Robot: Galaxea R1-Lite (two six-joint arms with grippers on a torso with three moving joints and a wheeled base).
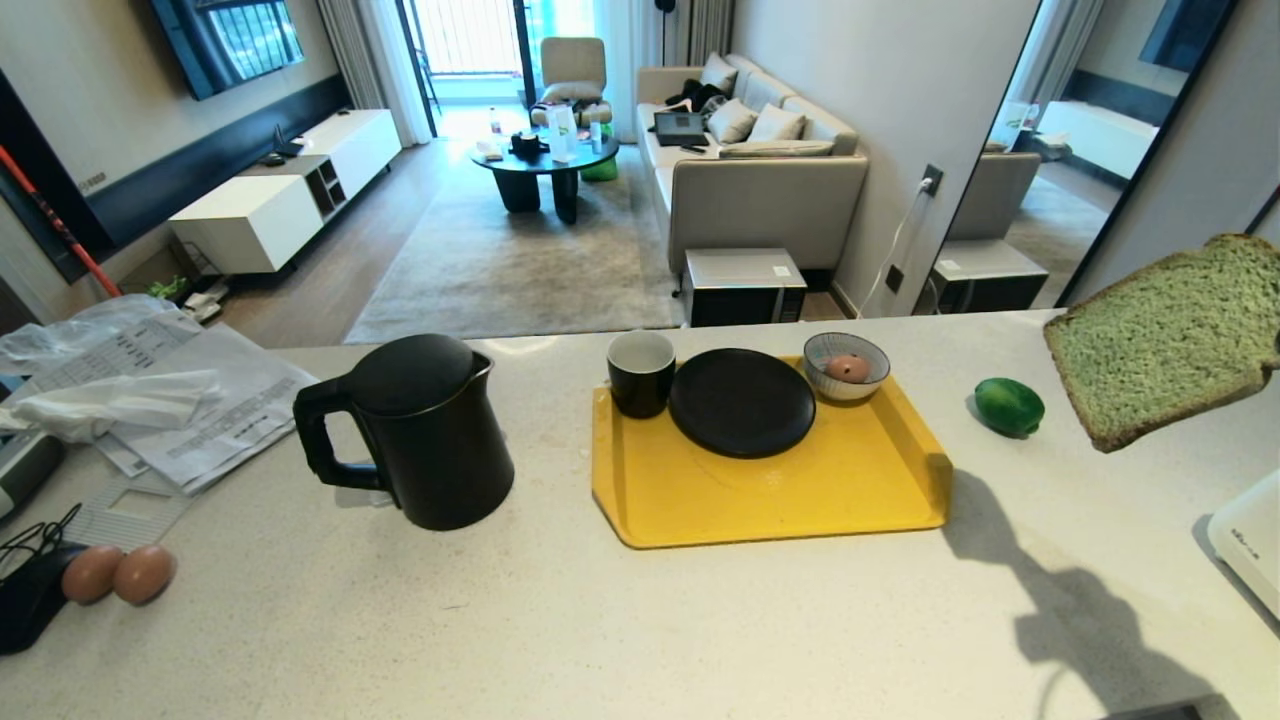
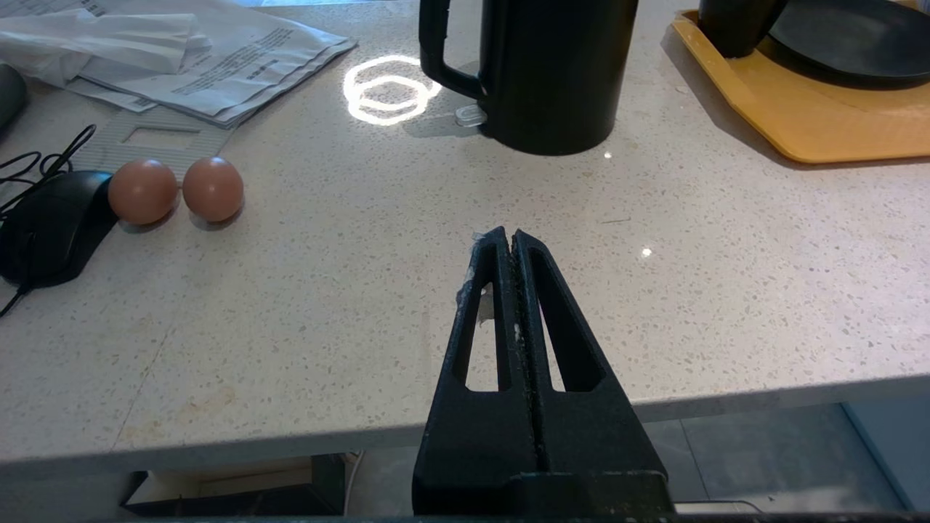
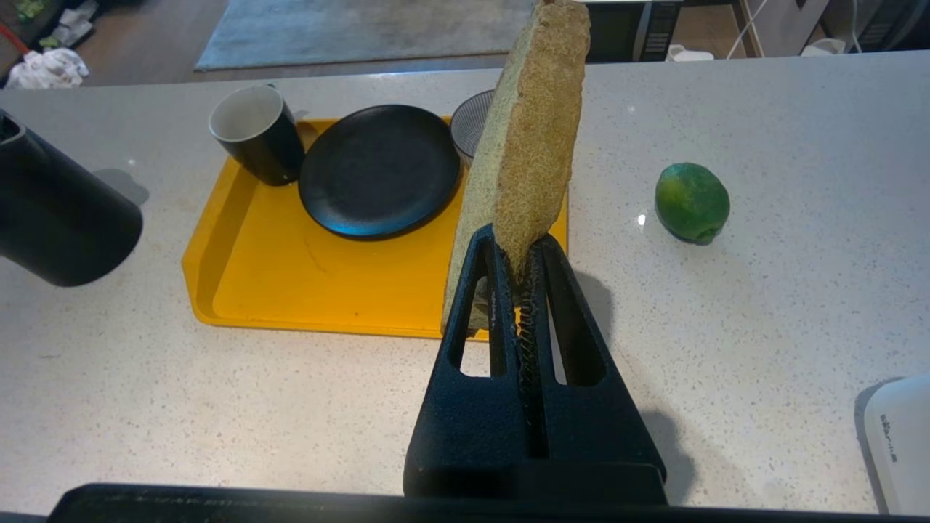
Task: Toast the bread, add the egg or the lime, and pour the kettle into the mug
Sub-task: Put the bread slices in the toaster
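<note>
My right gripper point(image 3: 517, 250) pinches the pale green bread point(image 1: 1170, 335) aloft by its edge. The glossy lime point(image 1: 1009, 405) rests beside the yellow tray point(image 1: 770, 500), which carries the upright mug point(image 1: 641, 372); the black kettle point(image 1: 420, 430) stands to the tray's left.

Speckled pale stone countertop point(image 1: 560, 620). On it, a rectangular yellow plastic tray point(image 1: 780, 500) carrying a round matte black plate point(image 1: 741, 402) and a small white bowl with thin blue stripes point(image 1: 846, 366), a brown egg point(image 1: 848, 369) inside. Towards the left edge, two more brown eggs point(image 2: 174, 190) touching side by side, just beside a black computer mouse point(image 2: 51, 225). Behind those, printed paper sheets point(image 1: 215, 390) and crumpled clear plastic bags point(image 1: 110, 400). At the far right, a white appliance corner point(image 1: 1250, 540).
</note>
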